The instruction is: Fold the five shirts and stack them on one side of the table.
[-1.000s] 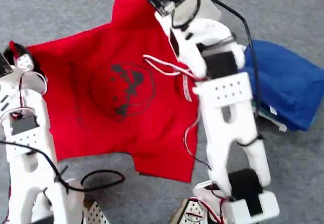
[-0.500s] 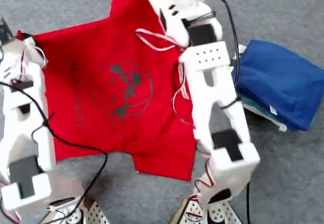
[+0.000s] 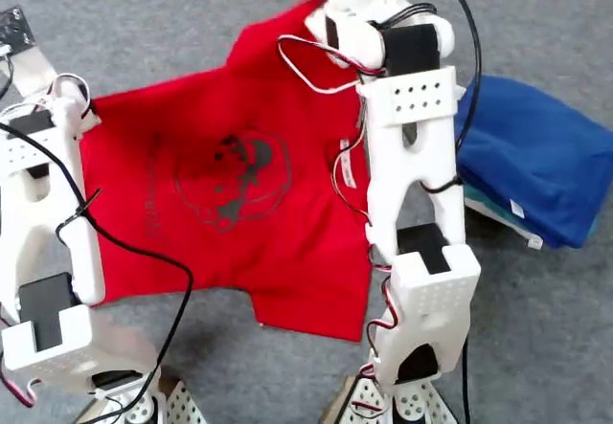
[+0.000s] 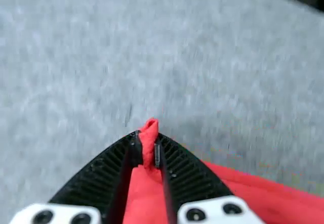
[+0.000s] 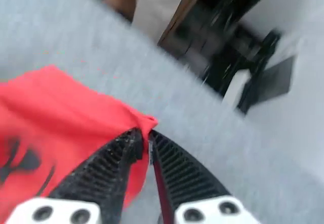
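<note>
While both arms hold the red shirt (image 3: 201, 252), treat the step in hand as a spread-and-flatten ahead of the first fold. Toward the near edge of the table (image 3: 556, 347), the shirt's hem lies flat with the print (image 3: 230, 180) facing up; use that resting hem as the anchor. Farther in, toward the table's left edge, the left gripper (image 4: 148, 133) is clenched on a small peak of red cloth. At the far edge, the right gripper (image 5: 147, 132) is pinched on another red corner.

Judging from this layout, draw the two corners apart evenly and low, so that the cloth tightens without lifting the anchored hem or creasing the print. An uneven pull is likely to skew the shirt. Release only once the cloth lies flat.

The table itself serves as the holder for finished work. On its right side, near the red shirt, a folded blue shirt (image 3: 536, 156) tops the pile, with a paler folded layer (image 3: 493, 212) showing beneath it.
</note>
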Tool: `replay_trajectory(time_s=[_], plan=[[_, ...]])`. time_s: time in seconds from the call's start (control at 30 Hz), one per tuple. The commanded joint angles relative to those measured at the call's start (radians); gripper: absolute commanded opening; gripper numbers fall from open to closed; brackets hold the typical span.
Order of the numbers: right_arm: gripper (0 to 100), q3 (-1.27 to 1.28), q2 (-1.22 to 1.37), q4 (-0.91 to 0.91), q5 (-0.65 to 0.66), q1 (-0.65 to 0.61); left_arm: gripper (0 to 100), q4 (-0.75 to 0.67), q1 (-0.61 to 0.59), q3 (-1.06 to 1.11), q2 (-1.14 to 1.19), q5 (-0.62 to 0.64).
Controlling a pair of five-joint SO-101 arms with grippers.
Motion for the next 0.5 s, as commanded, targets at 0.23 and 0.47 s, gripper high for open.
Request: replay_trajectory(time_s=[0.23,0.47], plan=[[0.4,-0.104,-0.041,0.288,0.068,-0.013,2,0.361,0.012,-0.124,-0.008,-0.132],[0.4,0.320,-0.321,0.270,0.069,-0.107,2,0.430,-0.017,-0.060,-0.053,-0.213]])
